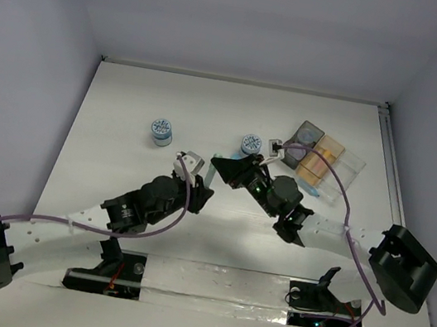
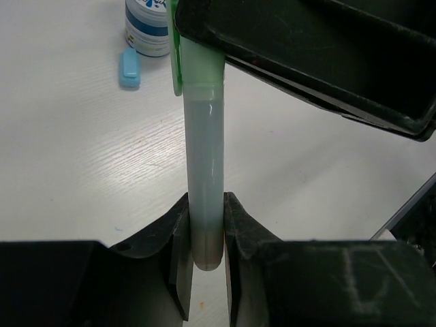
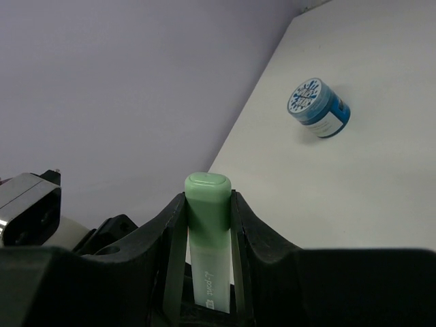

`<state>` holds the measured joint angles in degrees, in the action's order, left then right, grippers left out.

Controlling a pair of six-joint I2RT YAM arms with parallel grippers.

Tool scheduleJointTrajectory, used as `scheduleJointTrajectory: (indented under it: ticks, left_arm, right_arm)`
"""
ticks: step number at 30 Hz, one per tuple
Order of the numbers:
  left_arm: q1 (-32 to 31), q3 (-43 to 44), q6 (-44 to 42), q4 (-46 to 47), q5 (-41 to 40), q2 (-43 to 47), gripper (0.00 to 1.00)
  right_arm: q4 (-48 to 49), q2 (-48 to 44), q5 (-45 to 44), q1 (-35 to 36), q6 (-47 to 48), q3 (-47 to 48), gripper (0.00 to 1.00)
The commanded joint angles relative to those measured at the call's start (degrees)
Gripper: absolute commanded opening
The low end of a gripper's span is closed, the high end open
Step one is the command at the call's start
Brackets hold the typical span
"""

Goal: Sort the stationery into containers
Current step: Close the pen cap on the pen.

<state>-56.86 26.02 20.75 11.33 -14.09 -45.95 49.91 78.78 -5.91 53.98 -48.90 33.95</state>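
This is a robotics lab test cell. A white wood-grain tabletop (image 1: pixel 129 98) is boxed in by plain pale lilac-grey panel walls (image 1: pixel 251 18) along its far, left and right edges. Black robot arm mounts (image 1: pixel 112 263) trailing purple cables (image 1: pixel 345 217) are bolted at its near edge.

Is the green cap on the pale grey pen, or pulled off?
On. The green cap sits flush against the pale grey pen barrel, with no gap, in the left wrist view.
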Motion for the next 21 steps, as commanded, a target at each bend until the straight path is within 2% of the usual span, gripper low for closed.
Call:
scheduleJointTrajectory:
  ticks: [1, 5, 6, 8, 9, 11, 16, 21]
  left_arm:
    - [2.54, 10.54, -1.15, 24.79, -2.89, -0.88, 0.0]
    - [2.54, 8.26, 1.48, 24.18, 1.51, -2.56, 0.02]
    - [2.54, 7.3, 2.96, 24.17, 2.13, -1.95, 0.1]
    - [2.54, 4.05, 4.46, 24.17, 3.62, -1.07, 0.19]
    - [2.54, 2.99, 5.69, 24.09, 4.06, -0.02, 0.3]
    - [2.54, -0.35, 6.93, 23.74, 5.56, 0.77, 0.42]
    - [2.54, -6.23, 9.39, 22.16, 9.42, 3.23, 0.58]
    - [2.54, -9.76, 9.57, 19.0, 10.4, 7.97, 0.69]
  right_arm:
    - [-18.43, 0.5, 10.94, 6.76, 1.7, -2.67, 0.0]
    - [-26.95, -1.09, -0.9, 5.1, 4.69, 5.92, 0.0]
    - [-27.32, -1.09, -1.73, 3.0, 4.78, 7.08, 0.0]
    - [-27.06, -0.74, -2.35, 0.27, 4.35, 9.19, 0.0]
    - [-27.06, 0.31, -2.44, -2.53, 4.0, 11.46, 0.0]
    - [-27.15, 1.54, -2.78, -5.01, 3.38, 14.02, 0.0]
    - [-27.85, 6.46, -5.42, -10.63, 2.77, 23.94, 0.0]
    - [-30.57, 8.58, -4.99, -19.77, 3.11, 27.13, 0.0]
